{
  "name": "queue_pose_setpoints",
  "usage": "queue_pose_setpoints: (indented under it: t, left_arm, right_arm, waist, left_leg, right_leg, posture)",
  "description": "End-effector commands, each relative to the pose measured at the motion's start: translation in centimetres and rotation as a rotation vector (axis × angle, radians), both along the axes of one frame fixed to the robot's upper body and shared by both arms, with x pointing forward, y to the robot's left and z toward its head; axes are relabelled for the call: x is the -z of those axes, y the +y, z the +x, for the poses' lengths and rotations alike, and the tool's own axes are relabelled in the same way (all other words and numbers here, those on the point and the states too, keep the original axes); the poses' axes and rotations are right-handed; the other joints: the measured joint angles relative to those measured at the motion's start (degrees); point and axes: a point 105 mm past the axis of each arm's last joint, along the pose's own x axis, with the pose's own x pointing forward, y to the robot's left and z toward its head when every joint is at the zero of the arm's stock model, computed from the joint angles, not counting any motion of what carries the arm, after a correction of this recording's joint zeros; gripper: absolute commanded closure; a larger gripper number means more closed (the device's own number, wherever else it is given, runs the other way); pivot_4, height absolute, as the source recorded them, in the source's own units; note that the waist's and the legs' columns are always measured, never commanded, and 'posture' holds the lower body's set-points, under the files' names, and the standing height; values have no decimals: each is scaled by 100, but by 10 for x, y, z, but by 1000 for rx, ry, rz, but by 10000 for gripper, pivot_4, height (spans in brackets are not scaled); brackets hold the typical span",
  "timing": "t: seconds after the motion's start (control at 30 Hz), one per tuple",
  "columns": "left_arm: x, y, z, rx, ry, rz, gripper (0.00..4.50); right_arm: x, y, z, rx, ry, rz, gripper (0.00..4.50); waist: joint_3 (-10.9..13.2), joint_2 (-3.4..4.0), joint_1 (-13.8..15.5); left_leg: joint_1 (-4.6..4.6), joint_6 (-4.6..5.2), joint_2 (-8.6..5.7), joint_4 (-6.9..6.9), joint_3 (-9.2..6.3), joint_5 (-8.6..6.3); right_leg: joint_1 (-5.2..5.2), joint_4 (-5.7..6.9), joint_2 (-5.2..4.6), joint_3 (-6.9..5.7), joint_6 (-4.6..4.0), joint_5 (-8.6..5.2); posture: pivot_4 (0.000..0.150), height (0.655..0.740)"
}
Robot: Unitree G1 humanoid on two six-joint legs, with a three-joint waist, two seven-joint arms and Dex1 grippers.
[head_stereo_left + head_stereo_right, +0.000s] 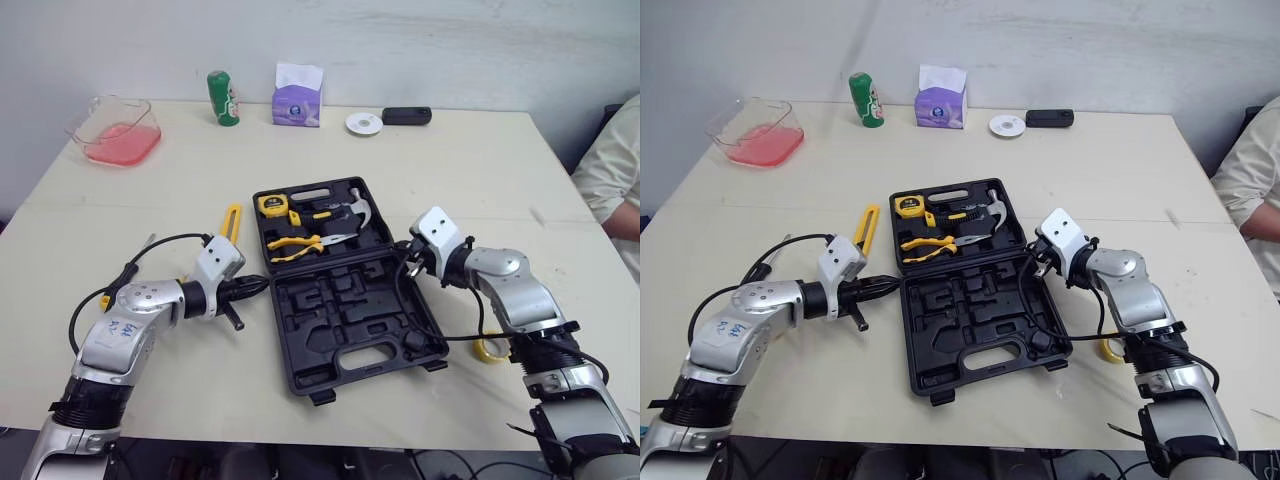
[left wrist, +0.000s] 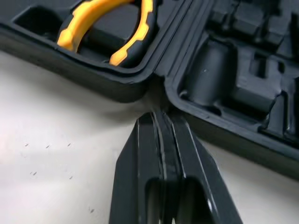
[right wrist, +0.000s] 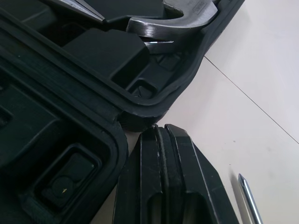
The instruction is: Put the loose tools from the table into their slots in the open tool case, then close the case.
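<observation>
At ten o'clock on the desk a clear tub held pink contents, with a green can and a purple tissue box standing toward twelve. The left gripper lay at nine o'clock of the open tool case, its jaws pressed together with nothing between them, the tips against the hinge seam. A yellow-handled tool lay loose on the desk just beside the case, at ten o'clock of it. The case's far half carried a tape measure, yellow pliers and a hammer; the moulded slots of the near half were bare. The right gripper sat at three o'clock of the case, jaws likewise closed on nothing, the tips at the hinge corner. A yellow ring lay at four o'clock.
</observation>
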Motion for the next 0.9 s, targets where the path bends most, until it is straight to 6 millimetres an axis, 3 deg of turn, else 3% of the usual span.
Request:
queue_pose_setpoints:
  t: [0.03, 0.3, 0.47, 0.73, 0.9]
  left_arm:
    - [-5, -6, 2, 37, -31, 2, 45000]
    - [1, -12, -7, 118, -4, 19, 45000]
    - [9, -14, -22, 216, 19, 51, 45000]
    - [8, -12, -21, 228, 9, 59, 45000]
    - [9, -18, -23, 265, -6, 66, 45000]
  right_arm:
    - [-14, 21, -10, -127, -41, 42, 44641]
    - [-9, 38, -56, -337, 27, 90, 44641]
    - [-2, 39, -72, -357, 78, 103, 44641]
    - [0, 35, -81, -342, 105, 128, 44641]
    - [2, 39, -104, -415, 177, 136, 44641]
  waist:
    - [0, 0, -6]
    - [0, 1, 38]
    - [0, 1, 28]
    - [0, 0, 57]
    - [0, 1, 111]
  left_leg:
    - [0, 0, 2, -1, 0, 0]
    - [-1, -15, 13, -11, -4, -9]
    - [2, -21, 23, -12, -2, -13]
    - [0, -16, 15, -13, -7, -16]
    - [0, -15, 12, -45, -9, -16]
  right_leg:
    - [0, 0, 2, 0, 0, 0]
    - [-2, -9, 20, 0, -13, -12]
    - [-2, -10, 26, 2, -20, -15]
    - [0, -14, 10, -4, -22, -16]
    - [-1, -35, 8, -6, -22, -16]
  posture:
    - [1500, 7244]
    - [1500, 7244]
    - [1500, 7244]
    - [1500, 7244]
    - [1500, 7244]
